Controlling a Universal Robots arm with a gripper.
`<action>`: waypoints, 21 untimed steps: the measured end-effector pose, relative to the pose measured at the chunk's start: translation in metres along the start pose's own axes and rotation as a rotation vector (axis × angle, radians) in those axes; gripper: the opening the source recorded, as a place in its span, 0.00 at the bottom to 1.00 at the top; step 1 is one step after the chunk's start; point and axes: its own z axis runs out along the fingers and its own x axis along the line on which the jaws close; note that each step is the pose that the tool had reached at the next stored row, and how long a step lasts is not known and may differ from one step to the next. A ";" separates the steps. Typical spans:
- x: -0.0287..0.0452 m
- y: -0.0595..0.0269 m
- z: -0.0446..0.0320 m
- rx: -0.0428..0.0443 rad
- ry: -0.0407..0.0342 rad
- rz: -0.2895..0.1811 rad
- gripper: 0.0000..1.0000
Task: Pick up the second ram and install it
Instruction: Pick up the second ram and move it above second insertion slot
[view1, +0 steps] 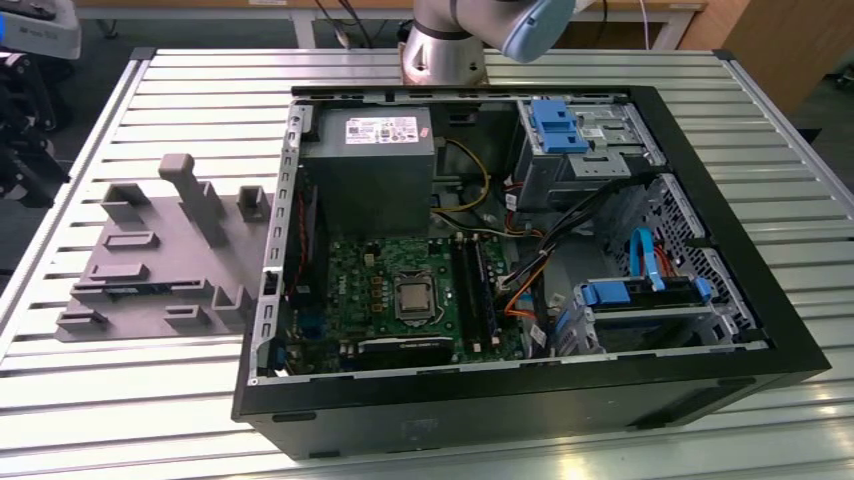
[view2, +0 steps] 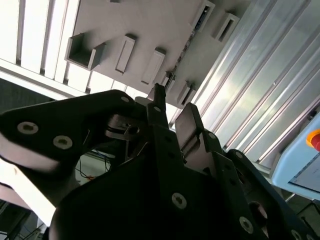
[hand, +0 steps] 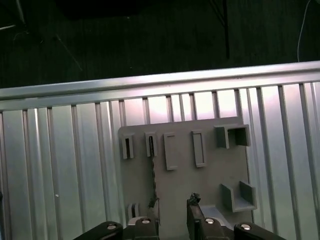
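The job is at its start: nothing has been lifted. In the first wrist view the gripper (hand: 173, 202) hangs well above the grey fixture plate (hand: 220, 170), fingers spread with only air between them. The second ram (hand: 152, 170) stands on edge in that plate, a thin dark strip running between two of the holders.

In the exterior view the plate lies at the left on the slatted table (view1: 160, 100), just beside the open computer case (view1: 534, 400). The green motherboard (view1: 360, 280) sits low in the middle of the frame, with the long black memory slots (view1: 470, 285) at its right edge. Whether a stick already sits there I cannot tell. Pick-up and install both remain undone.
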 end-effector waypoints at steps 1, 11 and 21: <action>0.0006 -0.0001 0.0015 -0.0011 0.0007 -0.001 0.36; 0.0025 -0.0005 0.0109 -0.0054 0.0106 -0.016 0.36; 0.0026 -0.0006 0.0121 -0.0052 0.0109 -0.022 0.37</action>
